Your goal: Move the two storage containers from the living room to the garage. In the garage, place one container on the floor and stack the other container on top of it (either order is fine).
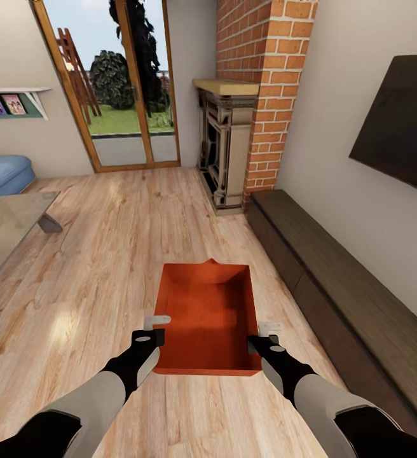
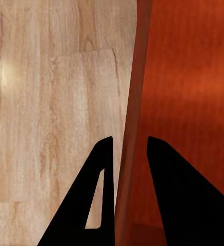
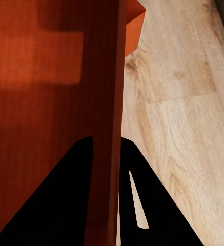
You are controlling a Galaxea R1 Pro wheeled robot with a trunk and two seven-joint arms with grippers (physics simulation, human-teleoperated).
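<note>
Head view puts you in the living room, looking down over both arms at an orange-red storage container [image 1: 208, 318] held up above the light wood plank floor [image 1: 107, 254]. A small corner of a second orange-red container [image 1: 212, 261] peeks out just past the far rim of the first one; you cannot tell how the two sit against each other.

Your left gripper [image 1: 156, 326] is at the near end of the bin's left wall, and your right gripper [image 1: 266, 333] is at the near end of its right wall.

From the left wrist view, your left gripper [image 2: 128, 169] straddles the thin wall [image 2: 135, 102]: one finger [image 2: 94, 205] stands outside over the planks, the other inside over the bin's floor. The jaws are narrow around the wall, yet a sliver of gap shows on each side, so you cannot tell if they are truly pinching it.

From the right wrist view, your right gripper [image 3: 106, 169] straddles the right wall [image 3: 112, 92], one finger inside, one outside, with a gap to see between the inside finger and the wall.

Ahead of you rise the red-brick fireplace column [image 1: 266, 76] and the glass door [image 1: 113, 89]; the long low dark-wood cabinet [image 1: 335, 280] runs along the wall on your right, under the black wall TV [image 1: 399, 121].
</note>
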